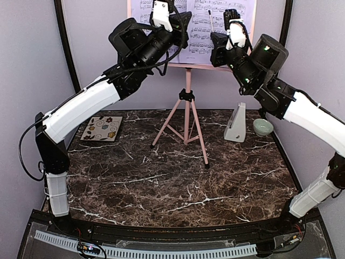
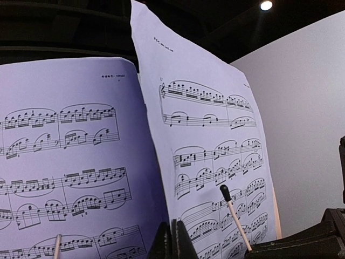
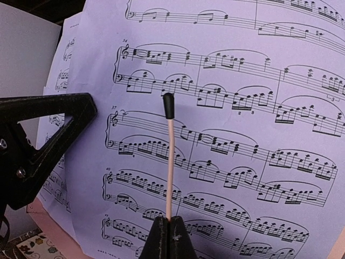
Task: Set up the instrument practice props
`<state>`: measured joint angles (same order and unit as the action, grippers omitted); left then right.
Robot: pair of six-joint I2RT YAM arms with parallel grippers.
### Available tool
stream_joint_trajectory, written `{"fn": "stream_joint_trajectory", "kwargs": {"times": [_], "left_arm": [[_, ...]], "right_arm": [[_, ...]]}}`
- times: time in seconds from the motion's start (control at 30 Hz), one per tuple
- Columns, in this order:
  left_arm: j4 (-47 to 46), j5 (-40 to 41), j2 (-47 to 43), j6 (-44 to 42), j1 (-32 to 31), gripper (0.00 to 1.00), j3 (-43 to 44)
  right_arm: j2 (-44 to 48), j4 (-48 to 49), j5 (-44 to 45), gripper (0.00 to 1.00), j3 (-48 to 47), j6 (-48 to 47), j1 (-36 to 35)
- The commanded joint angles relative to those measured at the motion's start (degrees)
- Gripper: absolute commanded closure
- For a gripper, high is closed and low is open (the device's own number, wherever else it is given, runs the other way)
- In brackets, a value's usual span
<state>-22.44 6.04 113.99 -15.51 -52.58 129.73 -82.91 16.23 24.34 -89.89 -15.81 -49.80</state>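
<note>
The pink music stand stands on tripod legs at the back middle of the table. Two lavender sheet-music pages rest on it, the left page and the right page. My left gripper is shut on the inner edge of the right page, which stands forward of the left one. My right gripper is shut on a thin pink rod with a black tip that rises in front of the right page. The white metronome stands upright to the right of the stand.
A small pale green bowl sits just right of the metronome. A floral tile lies flat at the back left. Both arms reach high over the dark marble table. A second pink rod shows low on the left page.
</note>
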Motion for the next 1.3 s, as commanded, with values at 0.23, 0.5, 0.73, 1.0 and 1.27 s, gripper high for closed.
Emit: {"fn": "stream_joint_trajectory", "kwargs": {"times": [0.23,0.5,0.73,1.0,1.27], "left_arm": [[-1.0,-4.1,2.2,-0.6,0.7,1.0,4.8],[-2.0,-3.8,1.2,1.9,0.7,1.0,2.0],[-2.3,-1.1,-0.8,1.0,0.7,0.84,-0.5],[-3.3,0.8,-6.0,0.2,0.7,0.56,-6.2],[0.0,1.9,-12.7,1.6,0.6,0.35,-12.0]], "right_arm": [[1.4,0.2,-0.2,1.0,0.8,-0.3,0.4],[1.0,0.4,0.2,1.0,0.6,-0.1,0.4],[1.2,0.3,0.5,0.84,0.7,0.1,0.4],[1.8,0.3,0.4,0.69,1.1,0.4,0.4],[4.3,-1.7,0.4,0.6,1.1,1.3,0.4]]}}
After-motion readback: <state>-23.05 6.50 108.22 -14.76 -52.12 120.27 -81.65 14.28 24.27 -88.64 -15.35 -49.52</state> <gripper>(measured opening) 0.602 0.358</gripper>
